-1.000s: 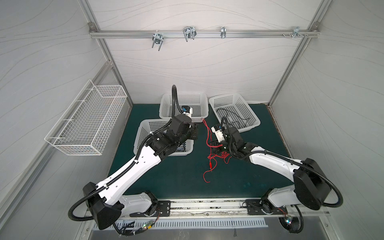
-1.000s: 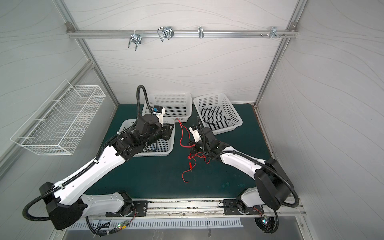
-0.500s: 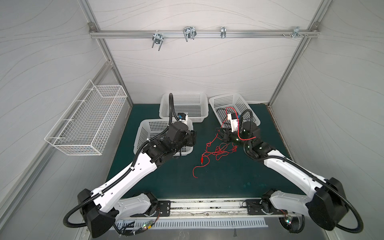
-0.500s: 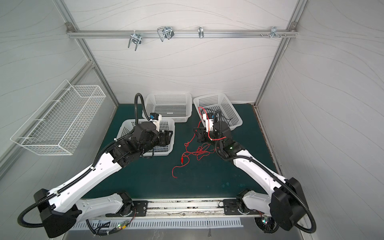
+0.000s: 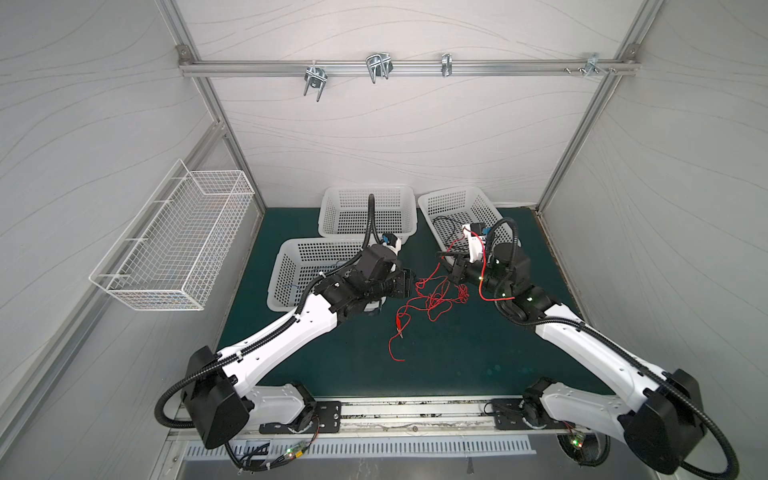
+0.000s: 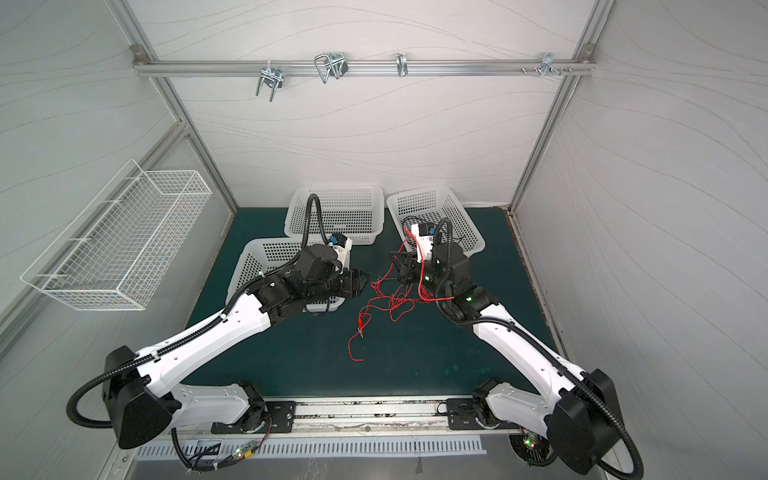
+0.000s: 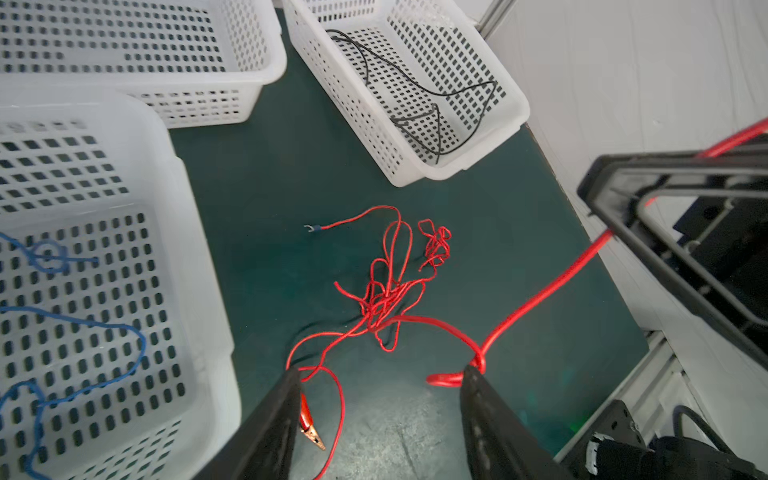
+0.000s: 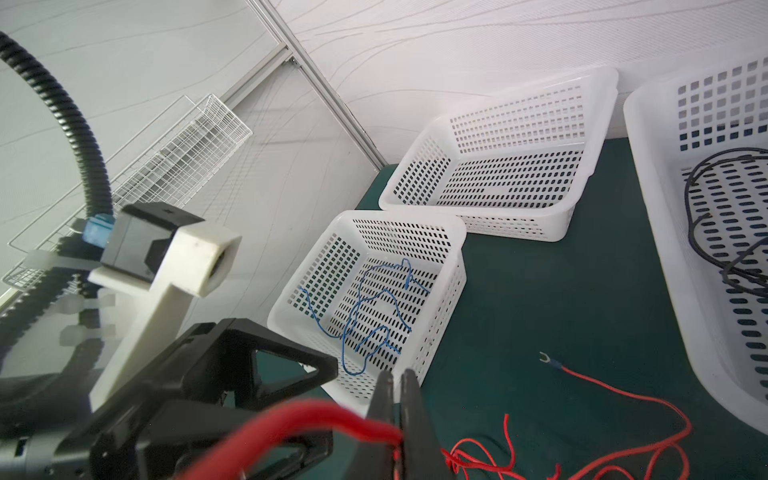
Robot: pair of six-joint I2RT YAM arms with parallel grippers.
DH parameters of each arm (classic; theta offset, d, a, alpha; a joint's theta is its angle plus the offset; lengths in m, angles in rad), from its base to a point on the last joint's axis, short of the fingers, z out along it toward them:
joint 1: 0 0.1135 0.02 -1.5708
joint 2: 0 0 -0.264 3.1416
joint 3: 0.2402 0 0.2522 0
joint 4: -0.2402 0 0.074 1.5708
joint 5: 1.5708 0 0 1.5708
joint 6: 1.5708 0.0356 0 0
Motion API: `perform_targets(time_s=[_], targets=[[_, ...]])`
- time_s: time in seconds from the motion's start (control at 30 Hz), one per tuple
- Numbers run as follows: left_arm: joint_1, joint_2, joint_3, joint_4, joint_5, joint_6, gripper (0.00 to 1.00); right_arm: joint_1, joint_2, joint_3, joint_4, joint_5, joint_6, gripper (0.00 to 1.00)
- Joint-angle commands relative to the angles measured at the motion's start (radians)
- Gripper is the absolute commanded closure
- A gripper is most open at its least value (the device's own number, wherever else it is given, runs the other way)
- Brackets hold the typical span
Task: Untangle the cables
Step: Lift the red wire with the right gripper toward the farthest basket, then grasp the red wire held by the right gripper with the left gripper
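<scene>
A thin red cable lies tangled at the middle of the dark green worktop. The right gripper is clenched on one strand. The left gripper gapes released beside the tangle. A thin blue cable sits in a white perforated plastic basket near the left edge.

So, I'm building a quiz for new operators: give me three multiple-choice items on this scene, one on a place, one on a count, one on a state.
1. Where does the blue cable lie?
A. in a basket
B. on the wall rack
C. on the rail

2. How many white plastic baskets are there?
A. two
B. three
C. four

3. The right end effector is:
A. open
B. shut on the red cable
C. shut on a black cable

Key:
1 A: it coils inside a perforated white basket.
2 B: both top views show three.
3 B: the right wrist view shows it pinching that cable.
</scene>
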Motion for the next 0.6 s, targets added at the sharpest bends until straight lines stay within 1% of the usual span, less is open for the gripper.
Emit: perform_targets(time_s=[0.0, 0.17, 0.27, 0.4, 0.47, 0.57], targets=[[-0.014, 0.007, 0.065, 0.104, 0.068, 0.028, 0.35, -0.006, 0.002, 0.044, -0.034, -0.006, 0.020, 1.00], [-0.028, 0.020, 0.071, 0.171, 0.142, 0.053, 0.33, -0.015, 0.022, 0.063, -0.040, -0.038, 0.046, 1.00], [-0.048, 0.035, 0.088, 0.177, 0.161, 0.085, 0.33, -0.022, 0.040, 0.083, -0.053, -0.058, 0.062, 1.00], [-0.067, 0.073, 0.129, 0.137, 0.138, 0.116, 0.34, -0.038, 0.060, 0.095, -0.032, -0.100, 0.105, 1.00], [-0.067, 0.093, 0.146, 0.112, 0.107, 0.119, 0.36, -0.046, 0.064, 0.095, -0.007, -0.126, 0.131, 1.00], [-0.069, 0.113, 0.164, 0.095, 0.082, 0.124, 0.41, -0.055, 0.066, 0.100, 0.010, -0.153, 0.155, 1.00]])
